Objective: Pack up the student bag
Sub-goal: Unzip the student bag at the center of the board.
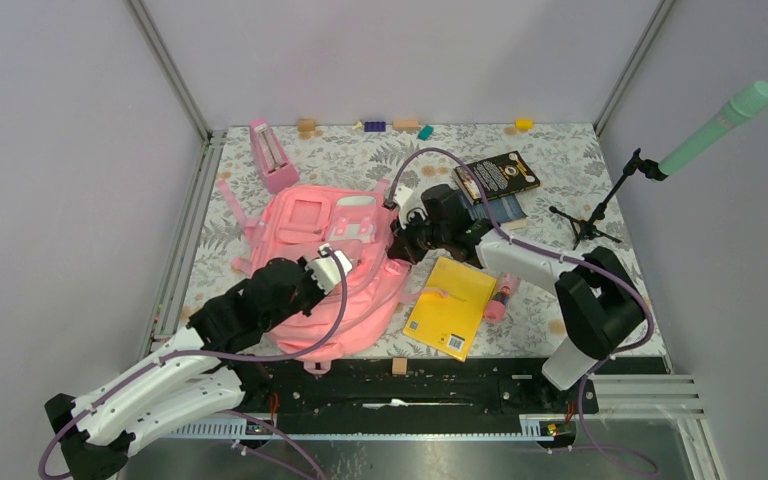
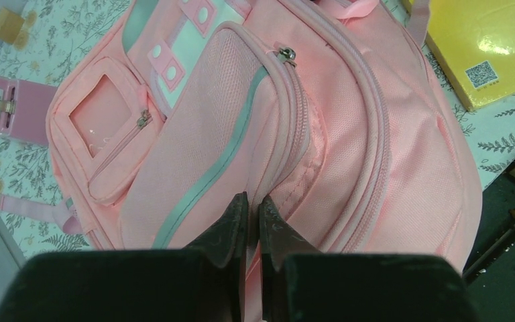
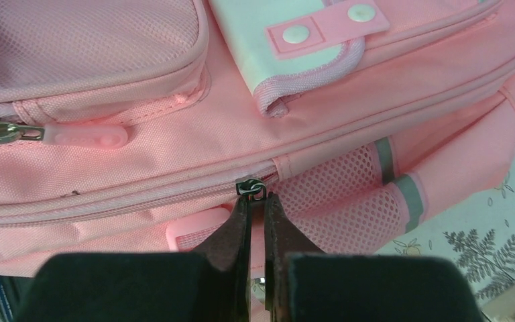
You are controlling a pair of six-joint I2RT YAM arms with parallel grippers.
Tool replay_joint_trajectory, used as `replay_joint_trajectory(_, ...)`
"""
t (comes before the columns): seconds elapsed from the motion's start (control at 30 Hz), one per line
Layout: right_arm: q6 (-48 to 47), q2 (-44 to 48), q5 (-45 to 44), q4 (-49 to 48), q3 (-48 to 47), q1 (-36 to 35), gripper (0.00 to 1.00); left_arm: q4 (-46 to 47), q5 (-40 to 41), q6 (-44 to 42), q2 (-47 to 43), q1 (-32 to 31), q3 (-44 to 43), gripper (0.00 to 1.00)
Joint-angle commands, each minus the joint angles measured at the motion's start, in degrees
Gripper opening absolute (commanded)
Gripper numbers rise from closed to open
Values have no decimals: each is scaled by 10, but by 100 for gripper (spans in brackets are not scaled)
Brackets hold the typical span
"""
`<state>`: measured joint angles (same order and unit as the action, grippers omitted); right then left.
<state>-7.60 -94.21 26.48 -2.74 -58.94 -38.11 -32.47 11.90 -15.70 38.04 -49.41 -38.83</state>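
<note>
The pink student bag point(image 1: 305, 215) lies flat on the floral table, left of centre. My left gripper point(image 2: 253, 201) sits on the bag point(image 2: 349, 121), shut on a fold of its pink fabric beside a pocket seam. In the top view that gripper point(image 1: 352, 268) is over the middle of the bag. My right gripper point(image 3: 257, 196) is shut on the pull of a metal zipper slider point(image 3: 251, 187), on the long side zip of the bag point(image 3: 141, 154) next to a mesh pocket. From above, the right gripper point(image 1: 400, 240) is at the bag's right edge.
A yellow book point(image 1: 450, 305) and a pink tube point(image 1: 500, 297) lie right of the bag. A black book and a blue book lie at the back right, and a pink metronome point(image 1: 272, 155) at the back left. A small stand point(image 1: 600, 215) carries a mint microphone point(image 1: 720, 125). Small blocks point(image 1: 405, 124) line the far edge.
</note>
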Motion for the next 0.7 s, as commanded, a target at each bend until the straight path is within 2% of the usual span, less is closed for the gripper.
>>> replay_joint_trajectory(0.0, -34, 45, -83, 23, -5, -25, 0, 69, -1, 20, 10, 4, -25, 0)
replay_joint_trajectory(0.1, -46, 64, -112, 42, -4, -36, 0, 70, -22, 30, 30, 4, -31, 0)
replay_joint_trajectory(0.37, -70, 102, -174, 51, 11, -66, 0, 69, -17, 52, 51, 4, -45, 0)
replay_joint_trajectory(0.67, -68, 122, -199, 49, 31, -94, 0, 95, -42, 84, 59, 5, -53, 0)
